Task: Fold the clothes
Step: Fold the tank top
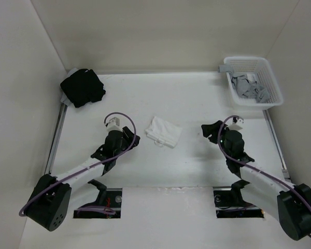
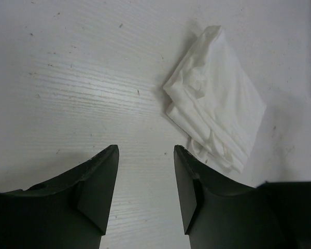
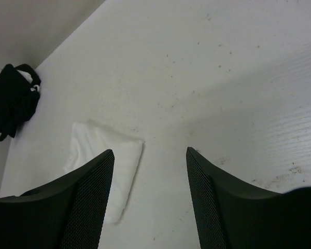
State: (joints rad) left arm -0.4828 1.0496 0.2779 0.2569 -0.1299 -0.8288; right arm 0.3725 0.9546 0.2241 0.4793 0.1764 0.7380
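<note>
The clothes (image 1: 164, 132) lie as a small folded white bundle on the white table, between the two arms. My left gripper (image 1: 133, 140) hovers just left of the bundle, jaws open and empty. In the left wrist view the clothes (image 2: 217, 101) sit ahead and to the right of the left gripper (image 2: 145, 150), with stacked folded edges showing. My right gripper (image 1: 209, 129) stands to the right of the bundle, open with nothing in it. In the right wrist view the clothes (image 3: 110, 150) lie ahead on the left, partly hidden behind the left finger of the right gripper (image 3: 150, 151).
A black cloth bundle (image 1: 82, 86) lies at the back left corner, also in the right wrist view as the black bundle (image 3: 13, 98). A white plastic basket (image 1: 270, 78) holding grey garments (image 1: 249, 87) stands at the back right. Walls enclose the table on three sides.
</note>
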